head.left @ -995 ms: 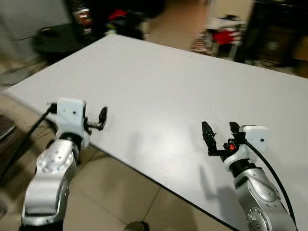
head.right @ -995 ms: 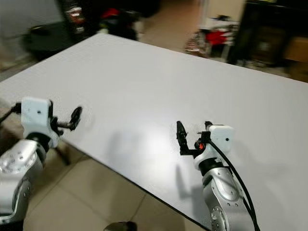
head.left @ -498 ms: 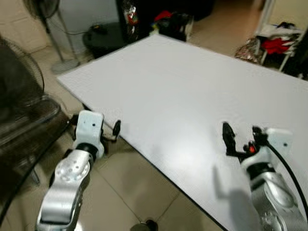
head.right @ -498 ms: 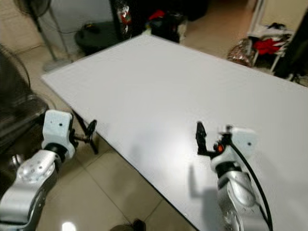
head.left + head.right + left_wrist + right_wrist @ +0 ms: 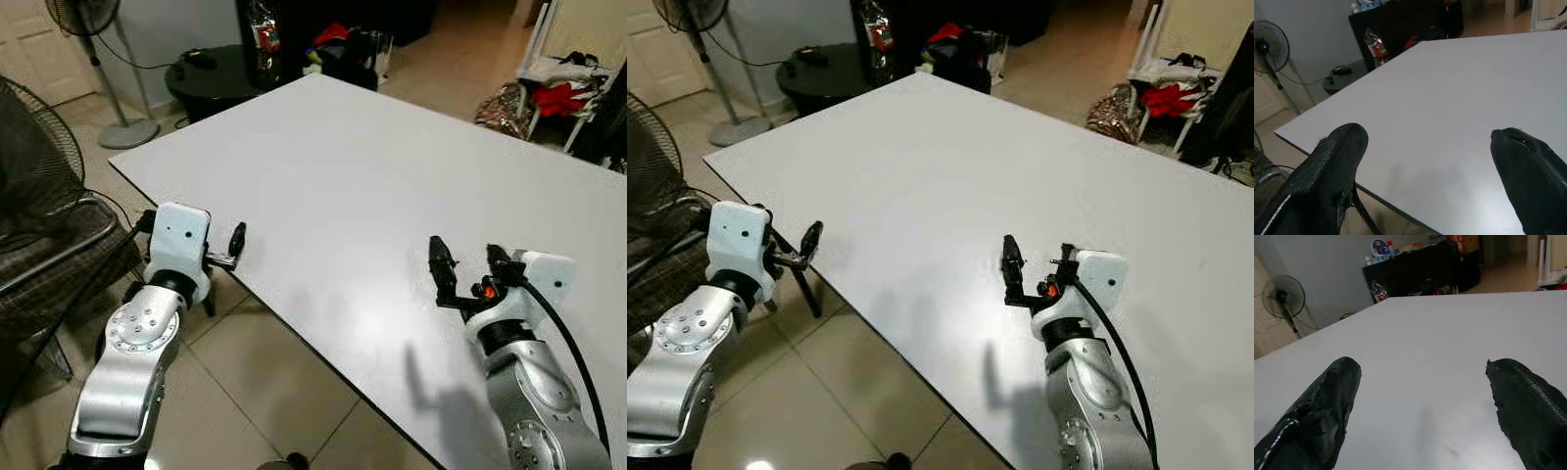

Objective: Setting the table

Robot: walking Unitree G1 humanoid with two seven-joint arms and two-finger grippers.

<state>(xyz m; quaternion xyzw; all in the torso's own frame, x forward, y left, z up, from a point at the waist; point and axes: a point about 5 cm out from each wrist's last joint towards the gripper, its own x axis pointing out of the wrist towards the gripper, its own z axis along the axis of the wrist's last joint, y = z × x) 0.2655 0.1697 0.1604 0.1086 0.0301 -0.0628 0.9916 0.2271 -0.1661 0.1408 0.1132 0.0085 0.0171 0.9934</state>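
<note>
Far left stands a pedestal fan [image 5: 76, 15] on the tiled floor [image 5: 265, 372], and nearer, at the left edge, the round wire grille of a second fan [image 5: 34, 137] beside a woven chair [image 5: 59, 279].

The left gripper [image 5: 236, 242] hangs just off the table's near-left edge, over the floor. Its wrist view looks across the top between two matte, rubbery black fingers [image 5: 1334, 169] held wide apart, jaws open on nothing.

The white table [image 5: 372, 166] is a broad, flat, smooth slab set at a slant, its left corner toward the fans, its near edge running down to the right with open tile in front of it. A thin dark leg [image 5: 803, 284] shows under that corner in the right eye view.

Beyond the far edge sit a round black side table [image 5: 211, 78], dark furniture and a heap of red and dark things [image 5: 338, 44]. The wrist views show bottles on a dark cabinet [image 5: 1415, 271].

The right gripper [image 5: 468, 266] hovers over the near-right part of the table, its fingers [image 5: 1322, 416] spread, jaws open and empty, a small orange light at their base. Far right, red cloth lies on a white rack [image 5: 563, 83].
</note>
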